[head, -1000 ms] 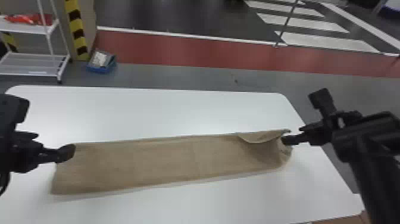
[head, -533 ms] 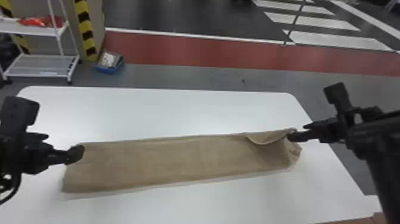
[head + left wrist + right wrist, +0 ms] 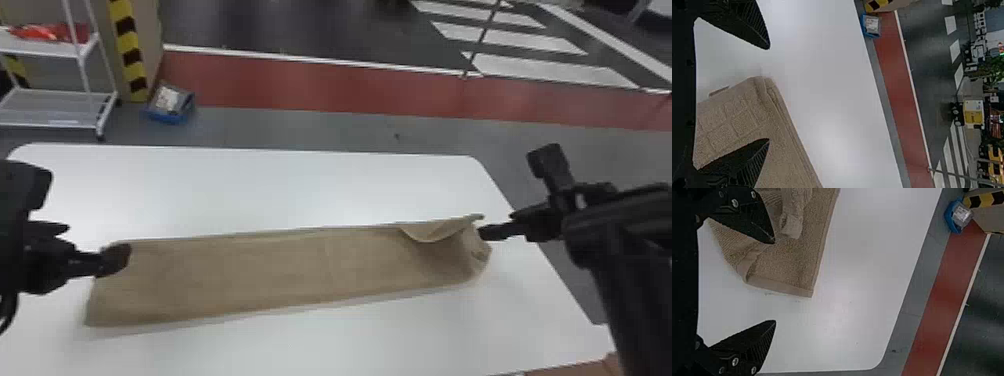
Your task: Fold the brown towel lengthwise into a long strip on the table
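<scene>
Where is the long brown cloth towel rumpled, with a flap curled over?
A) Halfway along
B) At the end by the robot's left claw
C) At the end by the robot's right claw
C: the long brown cloth towel is bunched beside the black right claw, with a flap curled over at its far edge.

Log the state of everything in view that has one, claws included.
brown towel: folded into a long strip, rumpled at its right end
left claw: open, holding nothing
right claw: open, holding nothing
blue bin: on the floor, something inside
white shelf rack: standing, red items on upper shelf
</scene>
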Robot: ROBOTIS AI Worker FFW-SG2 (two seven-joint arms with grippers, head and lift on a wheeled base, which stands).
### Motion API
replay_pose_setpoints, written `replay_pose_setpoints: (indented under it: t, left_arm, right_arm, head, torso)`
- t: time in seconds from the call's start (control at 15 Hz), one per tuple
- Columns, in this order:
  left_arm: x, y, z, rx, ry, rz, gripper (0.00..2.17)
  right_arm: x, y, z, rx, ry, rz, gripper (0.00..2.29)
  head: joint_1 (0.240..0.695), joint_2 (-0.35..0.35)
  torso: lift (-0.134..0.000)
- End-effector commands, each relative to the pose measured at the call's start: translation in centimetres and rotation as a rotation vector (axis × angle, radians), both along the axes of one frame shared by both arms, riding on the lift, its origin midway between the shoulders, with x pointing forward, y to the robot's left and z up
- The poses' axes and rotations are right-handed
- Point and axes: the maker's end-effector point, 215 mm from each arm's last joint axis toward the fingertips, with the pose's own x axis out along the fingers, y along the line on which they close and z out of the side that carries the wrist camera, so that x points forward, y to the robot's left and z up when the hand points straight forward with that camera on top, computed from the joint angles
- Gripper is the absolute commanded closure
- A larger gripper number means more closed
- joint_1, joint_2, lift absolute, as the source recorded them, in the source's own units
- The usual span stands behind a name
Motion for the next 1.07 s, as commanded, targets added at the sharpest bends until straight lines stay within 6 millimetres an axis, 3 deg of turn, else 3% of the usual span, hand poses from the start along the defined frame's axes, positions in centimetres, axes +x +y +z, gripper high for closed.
replay_pose_setpoints:
  t: [0.0,0.13,0.27,0.53,0.8,1.0]
  left_arm:
    - [-0.2,0.1,0.0,-0.002,-0.002,0.001,0.04]
    - [-0.1,0.2,0.1,-0.002,-0.003,0.005,0.04]
    - [-0.1,-0.2,0.0,-0.003,-0.003,0.001,0.04]
    - [-0.1,-0.5,-0.2,-0.004,0.0,-0.004,0.04]
    - [0.2,-0.9,-0.6,-0.007,0.002,-0.015,0.04]
    - [0.4,-1.1,-0.7,-0.004,-0.003,-0.027,0.05]
  right_arm:
    - [-1.4,2.1,1.0,0.056,0.004,0.053,0.19]
    - [-3.1,3.9,1.5,0.095,0.025,0.109,0.19]
    - [-4.0,4.1,0.7,0.068,0.052,0.11,0.19]
    - [-1.3,3.7,-2.6,-0.036,0.075,0.044,0.19]
    - [1.5,1.3,-3.3,-0.107,0.052,-0.085,0.19]
    - [1.5,-1.3,-2.9,-0.151,0.045,-0.159,0.19]
  head:
    - [0.695,-0.242]
    - [0.695,-0.217]
    - [0.695,-0.204]
    - [0.695,-0.214]
    - [0.695,-0.217]
    - [0.695,-0.237]
  torso:
    - [-0.092]
    - [-0.092]
    - [-0.092]
    - [-0.092]
    - [-0.092]
    - [-0.092]
